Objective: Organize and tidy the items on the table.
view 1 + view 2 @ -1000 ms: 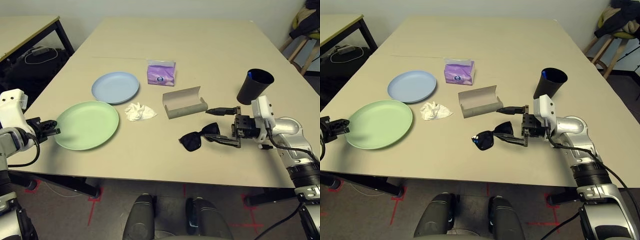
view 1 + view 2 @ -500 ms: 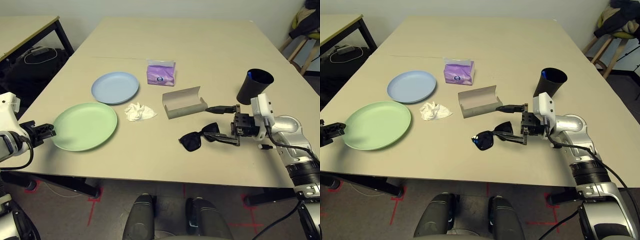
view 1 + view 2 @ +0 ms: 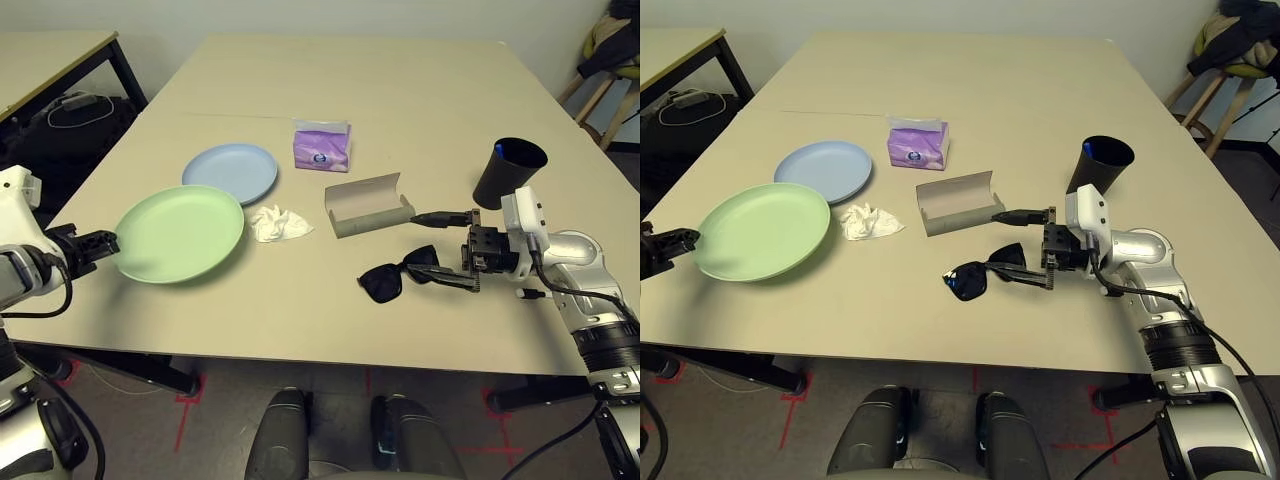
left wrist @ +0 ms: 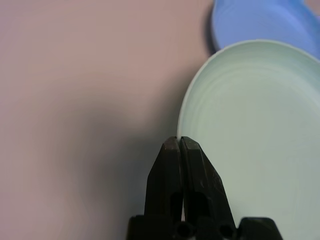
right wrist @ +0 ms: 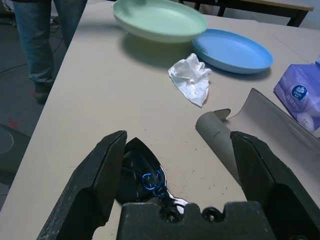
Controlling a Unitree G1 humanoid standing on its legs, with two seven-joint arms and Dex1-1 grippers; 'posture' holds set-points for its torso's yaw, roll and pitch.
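Observation:
My left gripper [image 3: 103, 242] is shut on the near-left rim of the light green plate [image 3: 180, 232], which hangs just above the table [image 3: 400, 80] and casts a shadow. The plate's far edge reaches the light blue plate [image 3: 230, 173]. In the left wrist view the closed fingertips [image 4: 179, 145] pinch the green rim [image 4: 250, 140]. A crumpled white tissue [image 3: 278, 223] lies beside both plates. My right gripper [image 3: 440, 248] stands open above the black sunglasses [image 3: 385, 280], next to the open grey-green glasses case [image 3: 368, 205]. The black cup [image 3: 508, 172] and purple tissue pack [image 3: 322, 146] stand behind.
A dark-legged desk [image 3: 50, 50] and a black bag [image 3: 70, 130] are off the table's left side. A stool with clothing [image 3: 610, 60] stands at the back right. A person's legs [image 5: 45, 40] show beyond the table's left edge.
My left gripper has lifted the green plate and carried it right and away from me, up to the blue plate's edge. The right arm and sunglasses have stayed put.

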